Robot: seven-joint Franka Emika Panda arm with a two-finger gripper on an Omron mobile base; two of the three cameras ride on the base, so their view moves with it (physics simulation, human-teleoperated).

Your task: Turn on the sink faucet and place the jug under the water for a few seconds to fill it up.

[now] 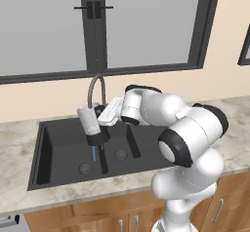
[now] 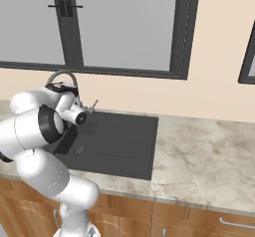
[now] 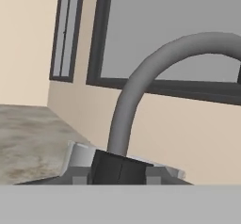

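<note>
At center-left of the left base view, the gripper [image 1: 100,115] holds the black lever beside the faucet [image 1: 95,90] spout, jaws closed on it, and water [image 1: 93,153] runs into the sink.

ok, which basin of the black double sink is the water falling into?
The basin left of the divider in the left base view: the thin bright-blue water stream falls beside its round drain.
</note>
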